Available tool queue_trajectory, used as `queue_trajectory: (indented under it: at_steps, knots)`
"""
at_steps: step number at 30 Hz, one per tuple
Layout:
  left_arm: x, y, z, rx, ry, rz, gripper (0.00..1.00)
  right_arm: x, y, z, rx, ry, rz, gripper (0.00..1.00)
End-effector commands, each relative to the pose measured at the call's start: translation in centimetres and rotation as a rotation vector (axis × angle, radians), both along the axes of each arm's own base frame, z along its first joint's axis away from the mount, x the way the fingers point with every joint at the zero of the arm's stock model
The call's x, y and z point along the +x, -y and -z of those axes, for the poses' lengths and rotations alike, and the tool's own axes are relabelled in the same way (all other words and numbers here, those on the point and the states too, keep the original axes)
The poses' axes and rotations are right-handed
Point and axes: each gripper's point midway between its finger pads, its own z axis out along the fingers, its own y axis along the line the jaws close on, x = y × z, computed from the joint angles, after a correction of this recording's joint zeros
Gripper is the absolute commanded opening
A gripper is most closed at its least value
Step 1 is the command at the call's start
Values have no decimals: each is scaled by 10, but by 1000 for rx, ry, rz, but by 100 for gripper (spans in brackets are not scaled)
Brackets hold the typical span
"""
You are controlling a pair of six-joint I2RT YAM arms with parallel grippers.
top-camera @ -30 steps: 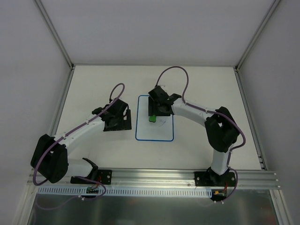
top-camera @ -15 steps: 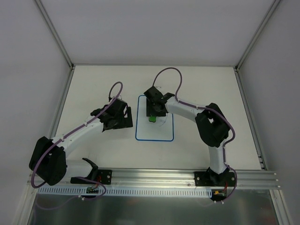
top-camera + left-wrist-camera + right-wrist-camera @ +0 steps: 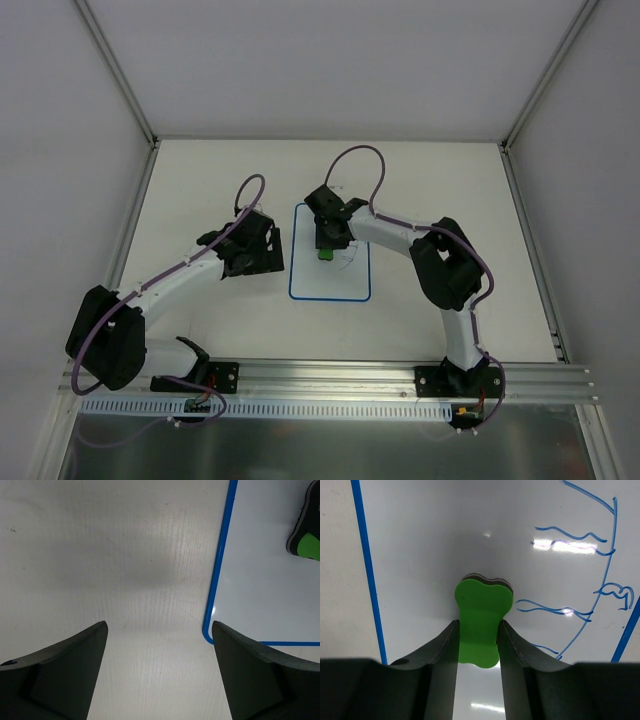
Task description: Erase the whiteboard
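Over the last second the right arm's elbow has swung in toward the whiteboard [image 3: 330, 285] and its end effector [image 3: 479, 630] has shifted slightly left across the board's far half; the left arm has barely moved. The whiteboard lies flat on the counter [image 3: 200, 180], directly beneath the right end effector. That end effector's fingers are closed tight on the waist of a green eraser [image 3: 484, 597], one finger on each side. The eraser's dark underside shows just beyond the green top and seems to rest on the board, though the contact itself is hard to confirm from above.

Blue scribbles [image 3: 565, 545], several wavy strokes inside a long curved line, sit to the right of the fingers. They end just short of the wrist view's right edge. The board surface ahead of and to the left of the eraser is plain white up to the blue border. From the overhead camera the marks are only a faint smudge beside the eraser, and the end effector hides the board's far edge.

The left end effector [image 3: 159, 635] hangs over bare counter with its fingers spread wide and nothing between them. The whiteboard's rounded corner lies just inside its right finger. At the far right of that view a sliver of the eraser shows, mostly cropped. The left end effector's height above the counter cannot be judged.
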Motion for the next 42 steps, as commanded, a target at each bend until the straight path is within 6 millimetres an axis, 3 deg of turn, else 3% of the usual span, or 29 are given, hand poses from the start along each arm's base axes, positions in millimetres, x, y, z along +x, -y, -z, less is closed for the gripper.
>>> queue_trajectory:
  at_steps: [1, 5, 10, 16, 26, 33, 37, 42]
  knots:
    - [1, 8, 6, -35, -15, -8, 83, 10, -2, -15, -1, 54, 24, 30]
    - [4, 18, 12, -59, -45, 1, 69, 10, 3, -17, -16, 66, 23, 15]
    - [18, 35, 19, -73, -66, 23, 59, 5, 9, -17, -24, 58, 11, 8]
    - [38, 51, 31, -68, -92, 48, 53, 1, 9, -18, -19, 51, -9, 6]
    - [51, 62, 53, -44, -141, 53, 43, 1, 10, -19, -20, 51, -16, 6]
    - [48, 62, 69, -19, -177, 47, 23, -2, 15, -19, -30, 53, -13, 6]
    - [47, 61, 74, -10, -188, 38, 2, -2, 21, -19, -43, 57, -3, 6]
    - [44, 56, 77, 5, -191, 24, 0, 0, 45, -10, -84, 45, 38, 5]
